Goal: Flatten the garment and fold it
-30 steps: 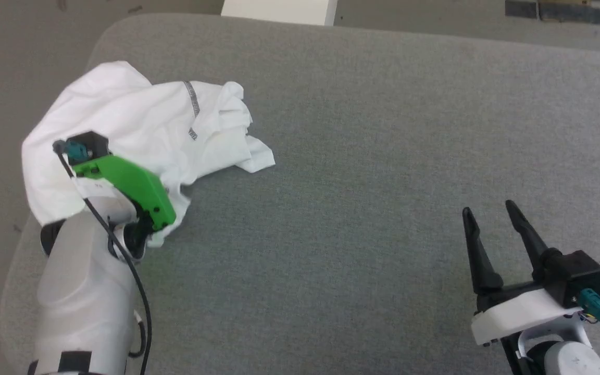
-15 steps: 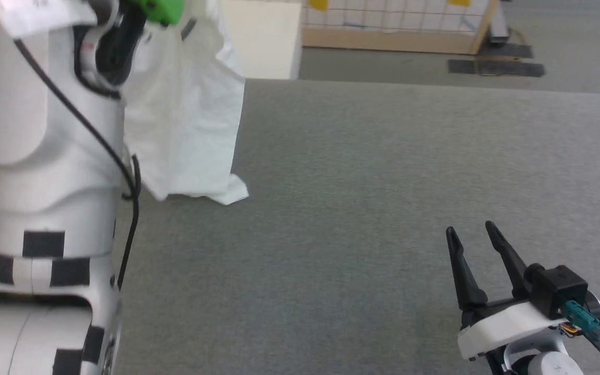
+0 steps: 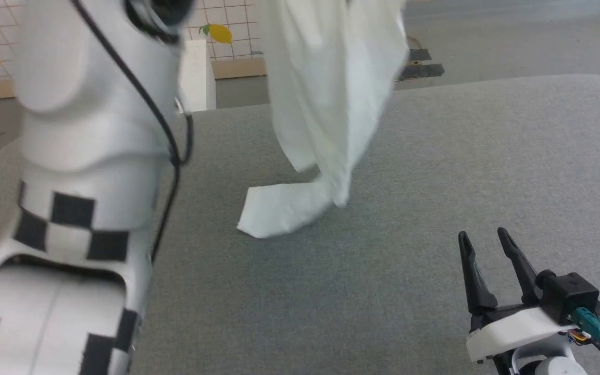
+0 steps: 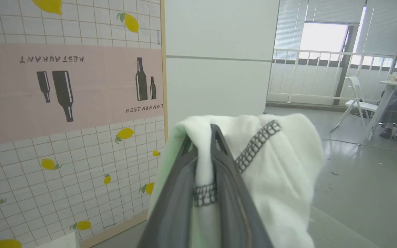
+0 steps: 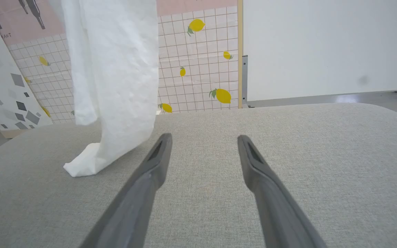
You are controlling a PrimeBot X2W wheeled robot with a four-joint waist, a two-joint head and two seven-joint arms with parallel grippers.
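Thin white zigzag-stitched T-shirt (image 3: 326,94), pinched by one bunched fold in the left gripper (image 4: 201,132), may slip out; right gripper (image 3: 483,234) stands open.

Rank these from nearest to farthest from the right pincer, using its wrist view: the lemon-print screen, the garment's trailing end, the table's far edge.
1. Garment's trailing end, at left.
2. Table's far edge, ahead.
3. Lemon-print screen, beyond the table.
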